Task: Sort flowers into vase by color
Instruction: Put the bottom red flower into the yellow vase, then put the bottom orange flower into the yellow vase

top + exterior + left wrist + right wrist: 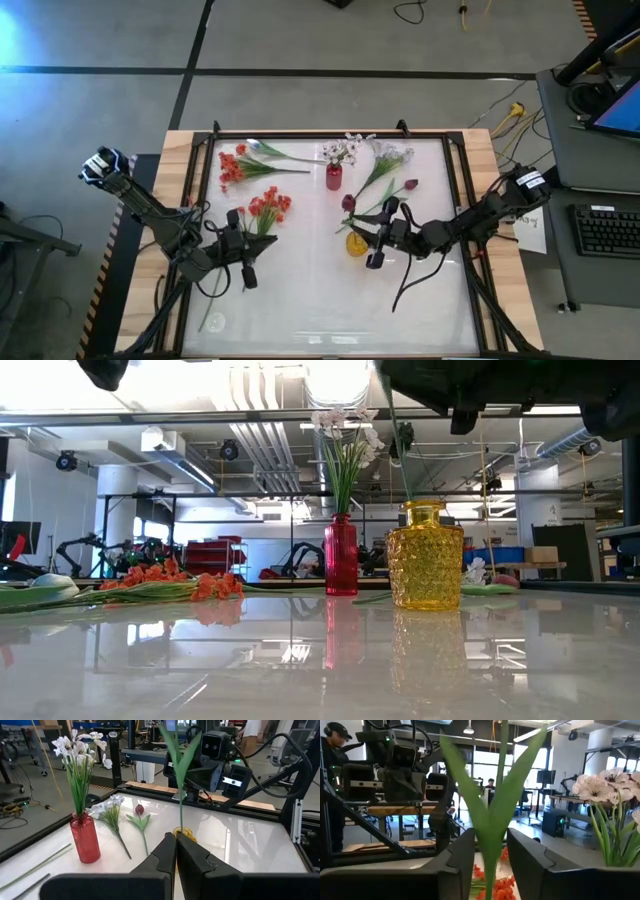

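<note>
Two fingers of the right gripper (489, 857) stand slightly parted around an upright green tulip stem (492, 820), its foot in the yellow vase (425, 555) just below them (red vase (341, 555) beside it). Across from them, the left gripper (176, 851) hovers pressed shut, empty.

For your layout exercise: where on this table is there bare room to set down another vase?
Free: the near strip in front of the yellow vase and both arms. Crowded: the far half, with the red vase, red-orange flowers and white flowers.
</note>
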